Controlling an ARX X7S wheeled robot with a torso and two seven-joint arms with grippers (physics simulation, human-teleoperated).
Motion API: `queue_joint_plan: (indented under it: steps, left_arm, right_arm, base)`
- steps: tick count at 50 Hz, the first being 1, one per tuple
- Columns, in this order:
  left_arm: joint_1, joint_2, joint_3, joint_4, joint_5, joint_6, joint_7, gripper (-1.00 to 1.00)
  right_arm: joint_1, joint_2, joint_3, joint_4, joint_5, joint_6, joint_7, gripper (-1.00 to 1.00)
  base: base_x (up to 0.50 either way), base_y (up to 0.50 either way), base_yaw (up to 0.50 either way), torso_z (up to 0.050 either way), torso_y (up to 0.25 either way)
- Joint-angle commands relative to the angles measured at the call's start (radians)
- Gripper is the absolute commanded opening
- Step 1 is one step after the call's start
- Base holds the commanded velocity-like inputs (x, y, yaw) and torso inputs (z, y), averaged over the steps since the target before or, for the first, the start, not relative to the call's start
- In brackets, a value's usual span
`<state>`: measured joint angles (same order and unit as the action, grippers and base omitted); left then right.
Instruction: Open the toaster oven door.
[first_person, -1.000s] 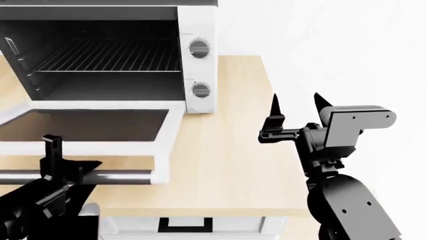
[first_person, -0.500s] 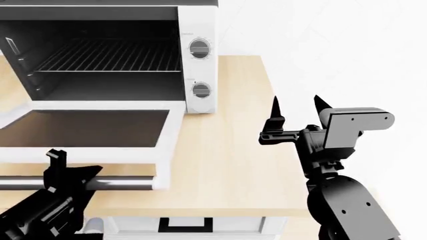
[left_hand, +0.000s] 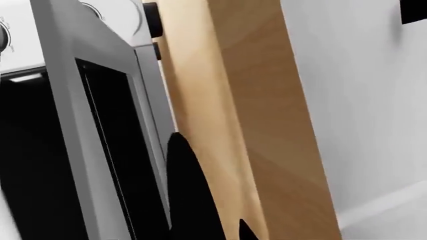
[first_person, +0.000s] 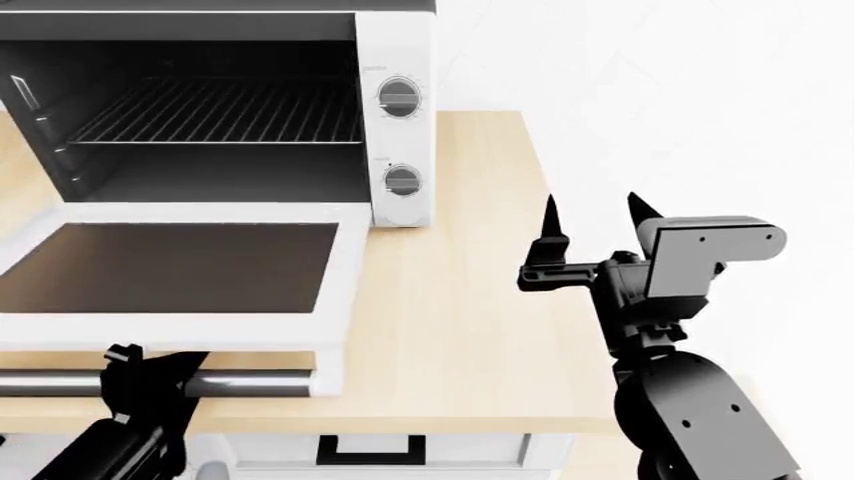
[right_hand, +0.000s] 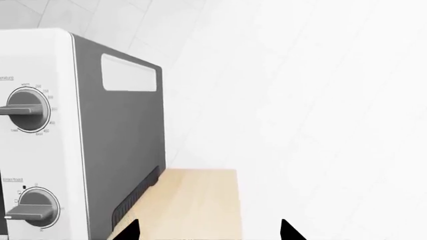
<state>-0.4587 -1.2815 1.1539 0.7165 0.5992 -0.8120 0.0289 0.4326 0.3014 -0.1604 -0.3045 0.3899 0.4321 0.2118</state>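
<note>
The white toaster oven (first_person: 395, 60) stands at the back left of the counter, with its dark interior and wire rack (first_person: 214, 110) exposed. The toaster oven door (first_person: 174, 331) lies swung down almost flat, glass facing up, with its silver bar handle (first_person: 254, 383) at the near edge. My left gripper (first_person: 134, 375) is at the handle, with one finger above the bar, and looks closed round it. In the left wrist view the door (left_hand: 67, 125) and handle (left_hand: 155, 110) run beside my gripper (left_hand: 223, 227). My right gripper (first_person: 594, 208) is open and empty, right of the oven (right_hand: 120, 140).
The oven sits on a light wooden counter (first_person: 454, 330) whose right edge runs just beside my right arm. White drawers with black handles (first_person: 374, 450) lie under the counter's front edge. Two grey knobs (right_hand: 27, 110) face my right gripper (right_hand: 208, 231). A white wall is behind.
The door has swung further down towards me, and its handle has dropped lower in the head view. My left gripper has moved down with it. The right arm has barely moved.
</note>
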Motion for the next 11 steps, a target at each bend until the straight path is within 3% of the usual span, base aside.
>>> queue_joint_plan:
  steps: [1, 11]
  left_arm:
    - [0.056, 0.129, 0.223, -0.363, -0.495, 0.402, -0.032, -1.00]
    - [0.060, 0.152, 0.221, -0.432, -0.512, 0.458, -0.042, -1.00]
  right_arm:
    - [-0.001, 0.000, -0.008, -0.006, -0.003, 0.003, 0.005, 1.00]
    - [-0.002, 0.004, -0.011, -0.002, -0.004, 0.001, 0.009, 1.00]
  base:
    - [0.02, -0.01, -0.02, 0.000, 0.000]
    - [0.02, -0.01, -0.03, 0.000, 0.000]
